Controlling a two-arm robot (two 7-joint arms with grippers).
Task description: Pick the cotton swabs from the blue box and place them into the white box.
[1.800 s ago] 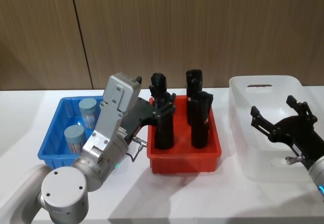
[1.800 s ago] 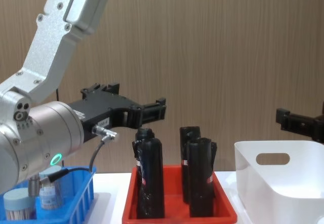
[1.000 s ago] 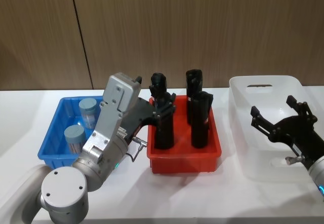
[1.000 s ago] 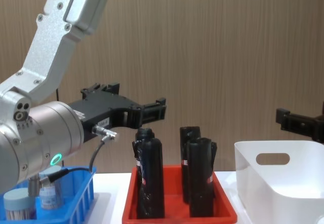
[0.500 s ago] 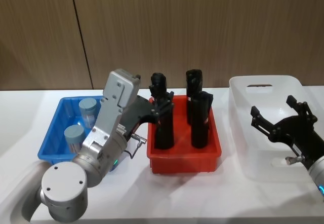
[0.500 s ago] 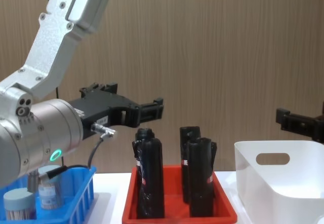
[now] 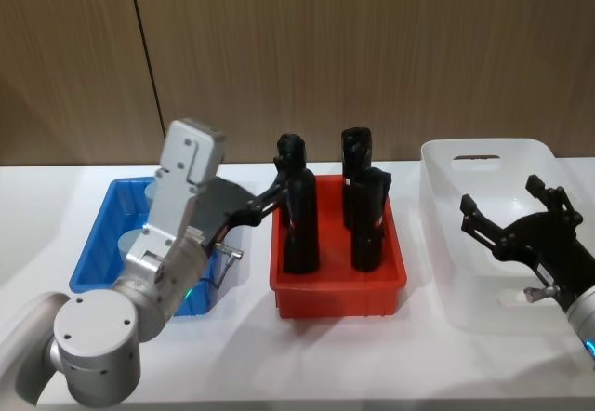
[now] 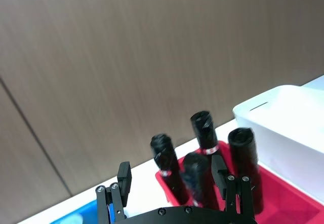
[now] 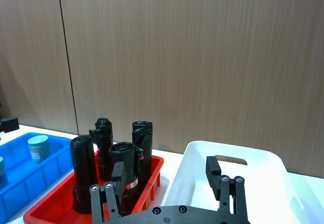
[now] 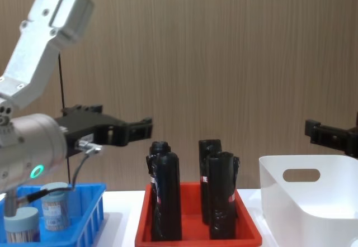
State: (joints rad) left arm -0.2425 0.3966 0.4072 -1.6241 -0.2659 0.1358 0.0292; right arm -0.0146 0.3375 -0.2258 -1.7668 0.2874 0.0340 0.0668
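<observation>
Wood wall (image 7: 372,48). Left claw (image 8: 171,169), right claw (image 7: 499,194) agape; chest view: cotton swabs (image 10: 55,208), apparently two.

Left gripper (image 8: 171,166), right gripper (image 9: 164,165): spread, aloft

The blue box (image 7: 94,251) and white box (image 7: 439,214) look smooth plastic.

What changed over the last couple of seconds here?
The left claw swung to the robot's left, from over the red tray toward the blue box, open and empty. The jars, bottles and the open right claw over the white box stayed put.
</observation>
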